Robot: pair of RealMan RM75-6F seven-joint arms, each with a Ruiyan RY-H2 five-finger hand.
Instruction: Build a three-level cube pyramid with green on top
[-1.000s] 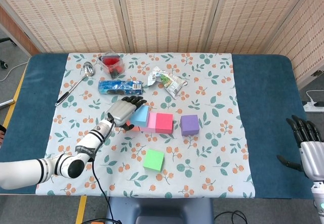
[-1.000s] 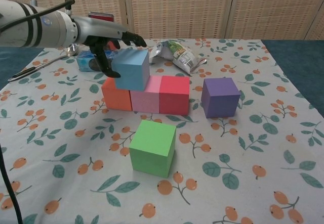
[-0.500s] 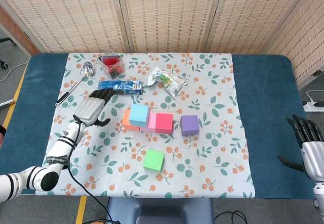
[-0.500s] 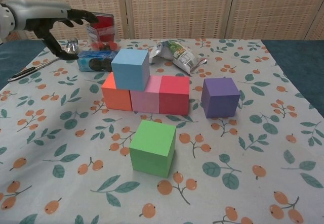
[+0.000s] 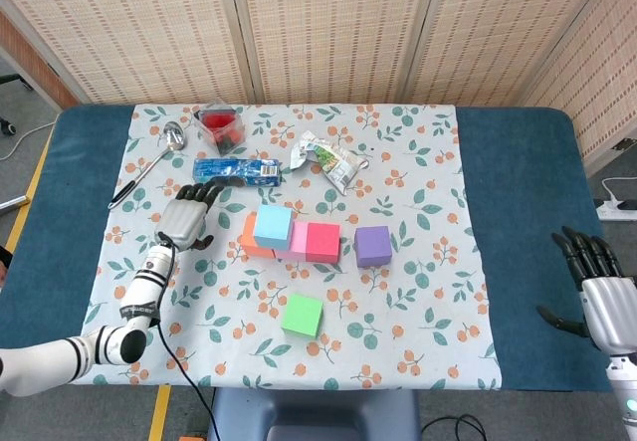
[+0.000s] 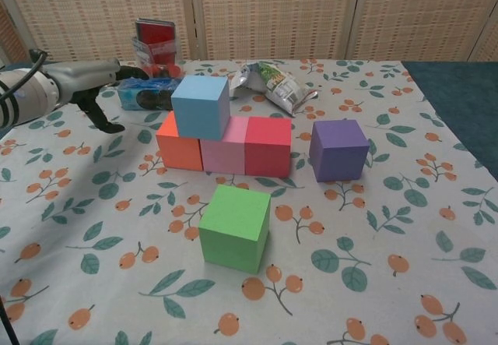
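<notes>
Hovering empty with fingers spread, the left hand [image 5: 185, 220] sits left of the block row, where a blue cube [image 5: 273, 227] tops the orange cube [image 6: 179, 145], pink cube [image 6: 224, 149] and red cube [image 5: 322, 242]. The green cube [image 5: 302, 315] waits near the table's front edge [image 5: 299, 386]; the purple cube [image 5: 372, 246] stands just right of the row. The right hand [image 5: 597, 292] hangs open beyond the right edge.

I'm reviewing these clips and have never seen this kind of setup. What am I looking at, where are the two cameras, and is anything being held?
It is a two-armed robot with human-like hands at a table. The head view looks down from above; the chest view looks across from low at the front. The left hand hovers open left of the blocks; the right hand waits open at the table's right edge. Neither holds anything. A blue cube sits atop a row of orange, pink and red cubes. A purple cube and green cube stand apart.
</notes>
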